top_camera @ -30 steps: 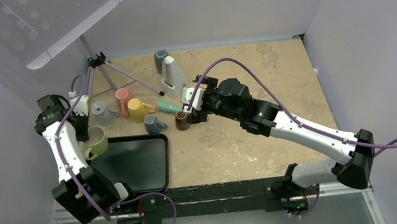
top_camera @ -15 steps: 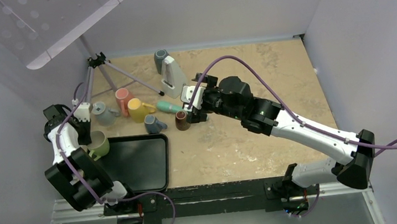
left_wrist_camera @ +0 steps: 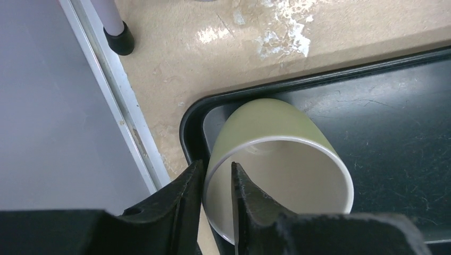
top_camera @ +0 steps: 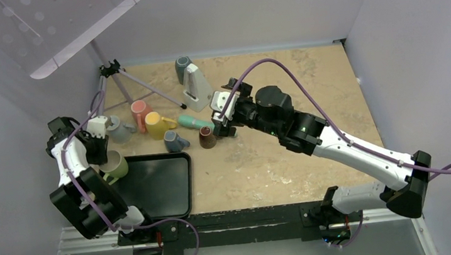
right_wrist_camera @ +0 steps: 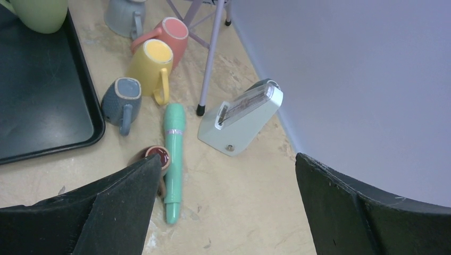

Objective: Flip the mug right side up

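Note:
A pale green mug (top_camera: 115,166) stands in the far left corner of the black tray (top_camera: 160,191). Its mouth faces the left wrist camera (left_wrist_camera: 276,127). My left gripper (top_camera: 105,158) is slightly open at its rim, one finger inside and one outside (left_wrist_camera: 217,170). My right gripper (top_camera: 220,121) is open and empty, above the table just right of a small brown mug (top_camera: 207,137). In the right wrist view (right_wrist_camera: 226,158) the brown mug (right_wrist_camera: 157,155) shows beside my left finger.
Between the arms lie a teal pen (top_camera: 192,121), a blue-grey mug (top_camera: 174,140), a yellow mug (top_camera: 157,124), a pink mug (top_camera: 140,111) and a grey mug (top_camera: 118,127). A white wedge-shaped device (top_camera: 195,86) and a tripod (top_camera: 113,73) stand behind them. The side wall is close on the left.
My left arm has folded in and carried the green mug slightly right, down toward the tray corner. My right gripper has drawn back a little up and right from the brown mug.

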Robot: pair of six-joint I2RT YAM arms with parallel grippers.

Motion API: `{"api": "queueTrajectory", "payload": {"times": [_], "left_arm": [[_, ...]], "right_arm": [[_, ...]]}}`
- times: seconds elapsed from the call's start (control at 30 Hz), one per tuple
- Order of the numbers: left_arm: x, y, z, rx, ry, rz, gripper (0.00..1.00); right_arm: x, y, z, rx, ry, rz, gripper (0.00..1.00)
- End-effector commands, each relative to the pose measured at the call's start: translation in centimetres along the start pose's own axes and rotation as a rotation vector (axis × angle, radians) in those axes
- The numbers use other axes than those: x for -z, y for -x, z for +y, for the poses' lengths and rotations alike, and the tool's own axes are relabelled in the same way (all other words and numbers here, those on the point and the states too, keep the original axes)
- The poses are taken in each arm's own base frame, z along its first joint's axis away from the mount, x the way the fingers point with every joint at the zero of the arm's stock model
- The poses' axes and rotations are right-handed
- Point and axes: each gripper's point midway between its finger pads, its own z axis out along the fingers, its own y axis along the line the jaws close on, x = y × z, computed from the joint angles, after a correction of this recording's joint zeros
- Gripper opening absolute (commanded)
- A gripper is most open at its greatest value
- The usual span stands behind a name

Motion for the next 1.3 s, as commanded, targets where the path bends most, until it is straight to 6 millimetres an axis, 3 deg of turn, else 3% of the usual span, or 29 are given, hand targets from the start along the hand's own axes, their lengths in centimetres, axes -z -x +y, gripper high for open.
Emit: {"api": "queueTrajectory", "payload": {"times": [0.0, 0.13, 0.23, 0.3, 0.43, 0.53, 0.63, 0.77, 0.9, 0.97, 1.1, 1.27], "left_arm": [[1.1, 1.7, 0.0, -0.049, -0.048, -0.041, 0.28], [0.9, 1.1, 0.1, -0.052, -0.055, -0.003, 0.26], [1.9, 1.9, 0.0, -0.060, -0.048, -0.041, 0.44], [4.0, 3.7, -0.4, -0.062, -0.052, -0.110, 0.55], [10.0, 8.2, -2.2, -0.126, -0.089, -0.234, 0.61], [12.9, 10.5, -6.9, -0.302, -0.178, -0.229, 0.65], [13.9, 11.6, -13.9, -0.546, -0.328, -0.196, 0.69], [12.1, 11.4, -21.6, -0.826, -0.479, -0.144, 0.68], [8.4, 9.6, -26.5, -1.098, -0.529, -0.039, 0.67], [6.6, 10.5, -27.4, -1.143, -0.525, -0.070, 0.66], [1.6, 13.3, -27.2, -1.288, -0.392, -0.181, 0.65], [-1.7, 14.9, -28.4, -1.280, -0.384, -0.198, 0.64]], "right_arm": [[0.8, 1.9, -1.8, -0.023, -0.062, -0.044, 0.99], [0.7, 1.9, -2.0, 0.011, -0.062, -0.040, 0.99], [0.6, 2.0, -2.2, 0.017, -0.065, -0.033, 0.99], [0.7, 2.7, -2.2, 0.008, -0.053, -0.055, 0.99], [1.2, 3.2, -2.0, -0.024, -0.030, -0.078, 0.99], [1.4, 2.3, -2.4, -0.078, -0.033, -0.072, 0.99], [1.9, 0.7, -3.2, -0.132, -0.061, -0.068, 0.99], [3.5, -1.6, -5.4, -0.269, -0.101, -0.071, 0.99], [5.1, -3.4, -6.7, -0.360, -0.157, -0.056, 0.99], [5.6, -4.0, -6.7, -0.396, -0.172, -0.046, 0.99], [6.7, -4.6, -6.2, -0.449, -0.196, -0.049, 0.99], [8.1, -4.5, -5.8, -0.485, -0.215, -0.076, 0.99]]}}
